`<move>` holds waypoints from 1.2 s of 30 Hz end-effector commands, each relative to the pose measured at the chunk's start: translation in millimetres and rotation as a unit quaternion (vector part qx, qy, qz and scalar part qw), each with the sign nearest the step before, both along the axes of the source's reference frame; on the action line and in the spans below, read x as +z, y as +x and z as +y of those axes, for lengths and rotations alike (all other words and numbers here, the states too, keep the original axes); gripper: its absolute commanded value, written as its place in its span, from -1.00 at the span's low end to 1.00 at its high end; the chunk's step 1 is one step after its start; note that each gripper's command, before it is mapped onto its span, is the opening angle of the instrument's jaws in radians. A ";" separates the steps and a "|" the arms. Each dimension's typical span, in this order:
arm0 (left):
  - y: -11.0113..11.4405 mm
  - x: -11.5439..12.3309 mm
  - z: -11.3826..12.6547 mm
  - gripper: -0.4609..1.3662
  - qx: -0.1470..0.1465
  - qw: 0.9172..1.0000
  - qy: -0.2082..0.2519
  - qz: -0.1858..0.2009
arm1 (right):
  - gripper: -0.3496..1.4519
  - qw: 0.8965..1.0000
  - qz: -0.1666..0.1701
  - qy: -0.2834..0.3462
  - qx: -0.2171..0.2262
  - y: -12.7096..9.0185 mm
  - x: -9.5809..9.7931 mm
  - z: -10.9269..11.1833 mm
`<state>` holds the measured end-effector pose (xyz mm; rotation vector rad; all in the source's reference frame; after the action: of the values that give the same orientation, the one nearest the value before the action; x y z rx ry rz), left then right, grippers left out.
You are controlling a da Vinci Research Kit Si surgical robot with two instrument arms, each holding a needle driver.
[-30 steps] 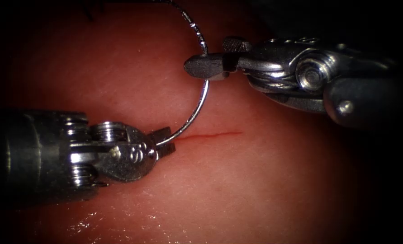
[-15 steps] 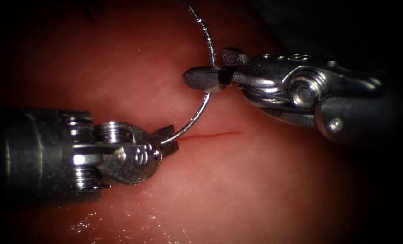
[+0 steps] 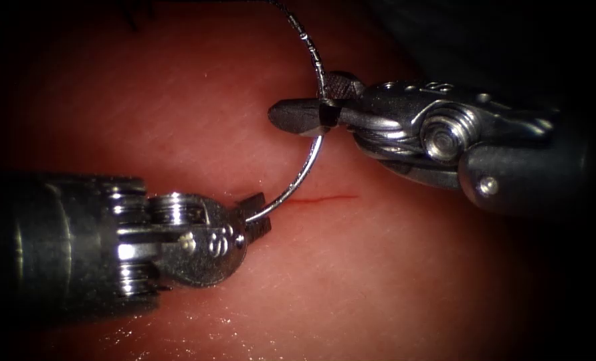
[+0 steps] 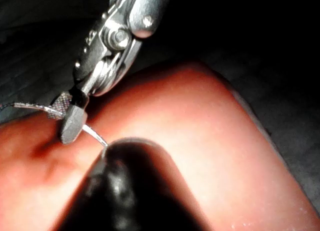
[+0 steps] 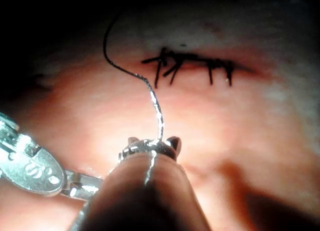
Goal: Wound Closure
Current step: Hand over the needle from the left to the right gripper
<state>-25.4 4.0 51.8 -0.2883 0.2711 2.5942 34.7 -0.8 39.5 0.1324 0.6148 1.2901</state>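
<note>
Left gripper (image 3: 256, 215) clamped on needle (image 3: 302, 170) near its tip, at the left end of the cut (image 3: 324, 198); right gripper (image 3: 298, 115) open around needle near the swaged end; needle clear above tissue (image 3: 391, 267)

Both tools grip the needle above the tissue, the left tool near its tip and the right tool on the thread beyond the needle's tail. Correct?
Not quite: in the endoscope view the right tool is open around the needle near its tail, not on the thread. The left tool grips near the tip.

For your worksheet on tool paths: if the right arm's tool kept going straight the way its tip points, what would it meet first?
Nothing near: the right tool, open around the needle, points left over bare tissue. The way looks free, though depth is unclear.
</note>
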 end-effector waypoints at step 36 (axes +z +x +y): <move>-0.6 -1.0 0.6 0.99 0.029 0.995 0.011 -0.094 | -1.00 0.996 -0.017 0.004 0.087 -0.9 -0.2 0.4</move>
<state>-26.1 4.5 50.7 -0.5386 0.1668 2.6039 33.7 -0.3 39.2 0.0685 0.6054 1.4585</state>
